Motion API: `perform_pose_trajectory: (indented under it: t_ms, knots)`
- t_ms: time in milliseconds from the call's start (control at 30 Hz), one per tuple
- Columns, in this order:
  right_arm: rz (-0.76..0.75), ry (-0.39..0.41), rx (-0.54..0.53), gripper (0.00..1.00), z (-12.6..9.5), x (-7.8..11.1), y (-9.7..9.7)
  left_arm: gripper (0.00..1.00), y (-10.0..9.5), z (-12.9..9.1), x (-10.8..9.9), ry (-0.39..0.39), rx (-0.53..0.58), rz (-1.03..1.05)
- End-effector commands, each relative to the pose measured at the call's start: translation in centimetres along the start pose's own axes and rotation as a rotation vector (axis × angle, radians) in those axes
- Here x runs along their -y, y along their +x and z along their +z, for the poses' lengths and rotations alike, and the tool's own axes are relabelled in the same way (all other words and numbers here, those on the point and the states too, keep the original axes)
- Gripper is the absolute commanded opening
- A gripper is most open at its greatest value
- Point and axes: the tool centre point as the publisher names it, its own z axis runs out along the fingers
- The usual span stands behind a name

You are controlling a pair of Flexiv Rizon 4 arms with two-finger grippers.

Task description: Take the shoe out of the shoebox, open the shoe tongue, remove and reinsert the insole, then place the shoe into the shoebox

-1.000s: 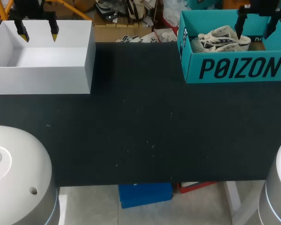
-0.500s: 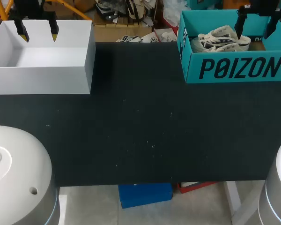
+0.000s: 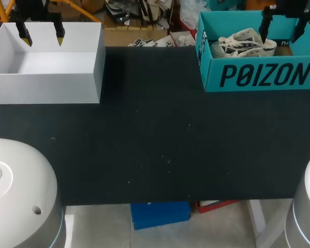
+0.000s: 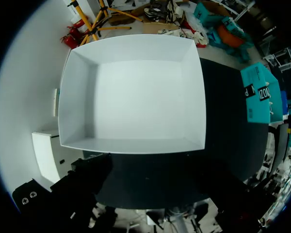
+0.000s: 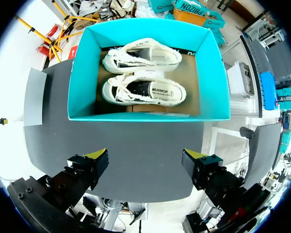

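Black table (image 3: 155, 144): one white box (image 3: 46, 88), one teal shoebox (image 3: 258, 75) holding two shoes (image 5: 144, 92); both arms' jaws released.

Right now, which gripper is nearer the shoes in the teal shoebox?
Right. The right gripper hangs open above the teal shoebox, with the shoes just ahead of it. The left gripper hangs over the white box, far across the table.
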Motion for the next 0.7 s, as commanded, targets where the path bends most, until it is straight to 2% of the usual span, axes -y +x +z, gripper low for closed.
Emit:
perform_pose_trajectory:
  t_ms: [33, 200, 233, 267, 300, 333, 400, 700]
  knots:
    - [0.000, 0.000, 0.000, 1.00, 0.0, 0.0, 0.0, 1.00, 0.1, -0.1, -0.1, -0.002, 0.004, -0.002]
    - [0.000, 0.000, 0.000, 1.00, 0.0, 0.0, 0.0, 1.00, 0.1, -0.1, -0.1, -0.002, 0.004, -0.002]
    - [-0.059, -0.023, -0.036, 1.00, -0.1, -0.3, -0.2, 1.00, 0.1, -0.1, -0.1, -0.002, 0.004, -0.002]
    - [-0.142, -0.019, -0.005, 1.00, -0.2, -0.4, -0.3, 1.00, 0.1, -0.1, -0.1, -0.002, 0.004, -0.002]
    - [-0.289, -0.043, 0.026, 1.00, -0.4, -0.5, -0.4, 1.00, 0.1, -0.1, -0.1, -0.002, 0.004, -0.002]
    - [-0.362, -0.063, 0.028, 1.00, -0.6, -0.4, -0.4, 1.00, 0.1, -0.1, -0.1, -0.002, 0.004, -0.002]
    - [-0.733, -0.146, 0.109, 1.00, -1.7, 0.7, 0.0, 1.00, 0.1, -0.1, -0.1, -0.002, 0.004, -0.002]
    - [-0.733, -0.146, 0.109, 1.00, -1.7, 0.7, 0.0, 1.00, 0.1, -0.1, -0.1, -0.002, 0.004, -0.002]
